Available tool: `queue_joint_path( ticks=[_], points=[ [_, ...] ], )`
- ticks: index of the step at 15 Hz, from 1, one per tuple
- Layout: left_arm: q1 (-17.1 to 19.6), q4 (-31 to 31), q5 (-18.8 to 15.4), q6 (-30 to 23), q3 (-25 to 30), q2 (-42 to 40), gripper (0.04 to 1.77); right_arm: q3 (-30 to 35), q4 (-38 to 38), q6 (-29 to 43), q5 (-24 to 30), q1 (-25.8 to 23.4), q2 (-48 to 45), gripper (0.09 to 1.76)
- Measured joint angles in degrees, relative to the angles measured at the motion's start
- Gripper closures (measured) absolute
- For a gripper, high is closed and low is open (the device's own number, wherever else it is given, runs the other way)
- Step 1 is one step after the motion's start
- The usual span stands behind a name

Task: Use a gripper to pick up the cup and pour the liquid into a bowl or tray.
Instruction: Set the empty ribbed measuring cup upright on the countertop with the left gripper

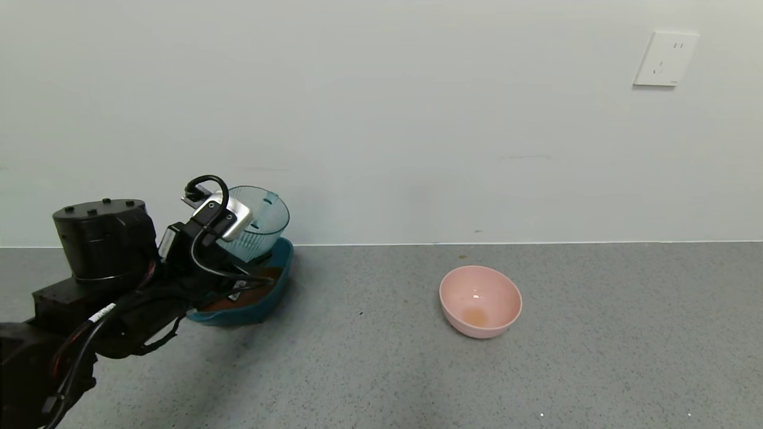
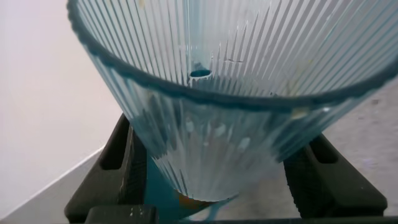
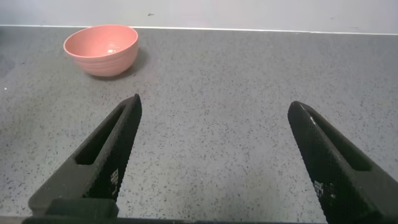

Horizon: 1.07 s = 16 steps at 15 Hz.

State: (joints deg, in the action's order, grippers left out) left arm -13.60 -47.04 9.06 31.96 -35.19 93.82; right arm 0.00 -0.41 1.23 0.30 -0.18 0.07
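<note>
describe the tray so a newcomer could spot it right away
Start at the grey countertop below the white wall and look to its left end, where the left gripper holds the tilted cup. Under them sits the tray: dark teal, wide, shallow, holding reddish-brown liquid, unlike the round pink bowl.

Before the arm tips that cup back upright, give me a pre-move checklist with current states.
1. Left gripper shut on the cup: ok, fingers flank its ribbed wall.
2. Cup tilted over the teal tray: ok.
3. Liquid landed in the tray: ok, reddish-brown pool there.
4. Cup fully drained: cannot tell.
5. Pink bowl away from the arm's path: ok, standing apart to the right.
6. Right gripper out of the way: ok, open above the bare counter.
</note>
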Motion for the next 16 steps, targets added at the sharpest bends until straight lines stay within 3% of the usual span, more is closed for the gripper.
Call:
queue_joint_path(
  ticks=[8, 11, 16],
  points=[
    [-6.0, -0.7, -7.8, -19.3, 1.2, 0.6, 0.56, 0.0, 0.0, 0.0, 0.0, 0.0, 0.0, 0.14],
    [-8.0, -1.8, -8.2, -24.4, 1.4, 2.3, 0.56, 0.0, 0.0, 0.0, 0.0, 0.0, 0.0, 0.14],
    [-10.2, -15.8, -6.4, -28.8, 0.1, 11.9, 0.56, 0.0, 0.0, 0.0, 0.0, 0.0, 0.0, 0.14]
  ],
)
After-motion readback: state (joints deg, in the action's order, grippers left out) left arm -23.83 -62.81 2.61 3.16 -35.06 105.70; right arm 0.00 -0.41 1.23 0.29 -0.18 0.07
